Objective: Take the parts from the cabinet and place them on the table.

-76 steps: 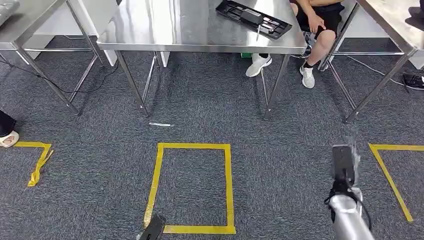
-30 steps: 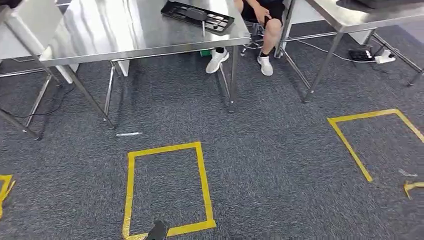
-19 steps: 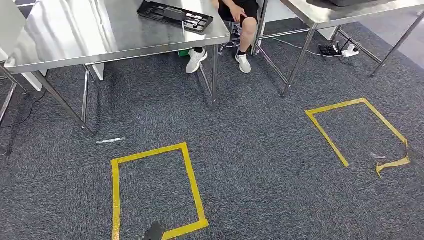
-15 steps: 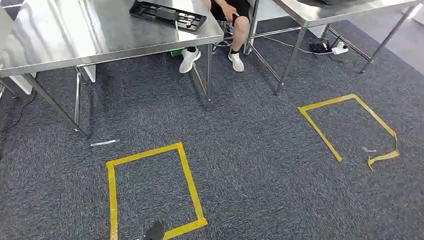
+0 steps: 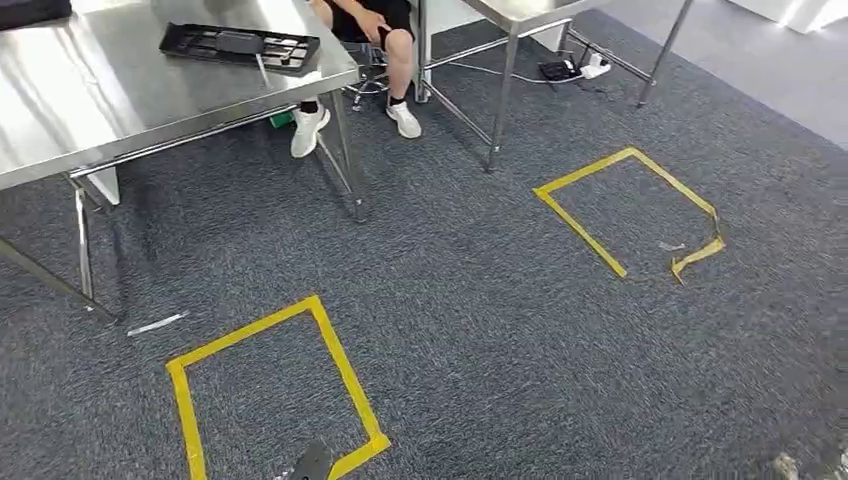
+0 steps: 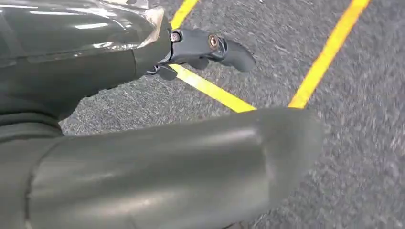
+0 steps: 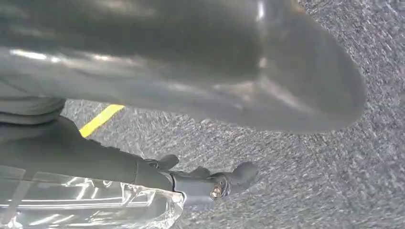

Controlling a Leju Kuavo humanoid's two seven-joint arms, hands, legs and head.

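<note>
from the head view, a steel table [image 5: 120, 90] stands at the far left, its front edge running slantwise, and a black tray [image 5: 240, 45] lies on it close to the far right corner, with some small parts inside (too small to tell what they are). a thin light stick [image 5: 262, 68] rests on the table just beside the tray's near edge. a person [image 5: 365, 40] sits behind that corner, with white shoes [image 5: 308, 130] on the carpet near the table leg. a second table's legs [image 5: 500, 90] stand to the right, with a power strip [image 5: 575, 68] on the floor behind them. on the grey carpet [image 5: 480, 330] there are two yellow tape squares: one near the bottom left [image 5: 270, 400], one further to the right [image 5: 625, 210] with a loose end curling at its near corner. a wide stretch of bare carpet lies between the two squares and the table legs. a small white strip [image 5: 157, 323] lies near the left table leg.

in the left wrist view, the left hand [image 6: 200, 47] hangs above the carpet over the yellow tape lines [image 6: 325, 57]; its dark fingers [image 6: 234, 52] are stretched out and hold nothing.

in the right wrist view, the right hand [image 7: 205, 181] hangs over the carpet too, fingers [image 7: 243, 172] loosely apart, with nothing in them; a bit of yellow tape [image 7: 100, 119] shows behind.
</note>
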